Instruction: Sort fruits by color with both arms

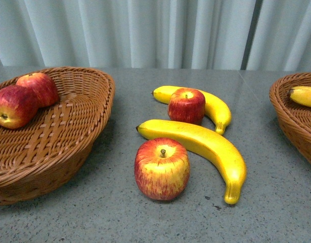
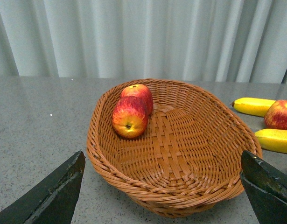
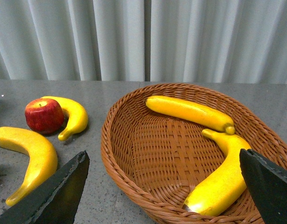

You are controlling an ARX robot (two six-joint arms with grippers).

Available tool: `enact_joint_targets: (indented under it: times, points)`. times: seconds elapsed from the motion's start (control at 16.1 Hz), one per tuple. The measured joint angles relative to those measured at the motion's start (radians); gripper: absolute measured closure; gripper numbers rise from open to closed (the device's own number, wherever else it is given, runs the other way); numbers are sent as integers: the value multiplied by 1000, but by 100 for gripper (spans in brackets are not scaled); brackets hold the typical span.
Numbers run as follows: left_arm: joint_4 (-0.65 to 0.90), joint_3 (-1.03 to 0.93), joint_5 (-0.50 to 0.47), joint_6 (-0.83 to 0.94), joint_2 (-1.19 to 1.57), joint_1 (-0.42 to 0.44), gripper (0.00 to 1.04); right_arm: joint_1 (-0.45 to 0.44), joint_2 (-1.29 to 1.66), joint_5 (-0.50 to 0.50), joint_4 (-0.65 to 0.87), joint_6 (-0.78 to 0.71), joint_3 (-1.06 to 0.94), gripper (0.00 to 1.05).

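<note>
Sorted by colour so far: two red apples in the left basket, two bananas in the right basket, near apple, far apple and two loose bananas mixed on the desk between, left pincer and right pincer each spread wide, empty, seemingly poised by own basket.

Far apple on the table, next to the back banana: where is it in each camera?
Front: far apple, centre, behind the long banana.
Left wrist: far apple beyond the apple basket, cut off.
Right wrist: far apple outside the banana basket.
Shared landmark: back banana beside it.
</note>
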Motion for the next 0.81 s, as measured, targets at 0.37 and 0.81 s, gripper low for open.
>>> enact_joint_targets:
  times: [0.37, 0.81]
  points:
    - [0, 0, 0, 0, 0, 0, 7, 0, 0, 0, 0, 0, 0, 7]
    - [0, 0, 0, 0, 0, 0, 7, 0, 0, 0, 0, 0, 0, 7]
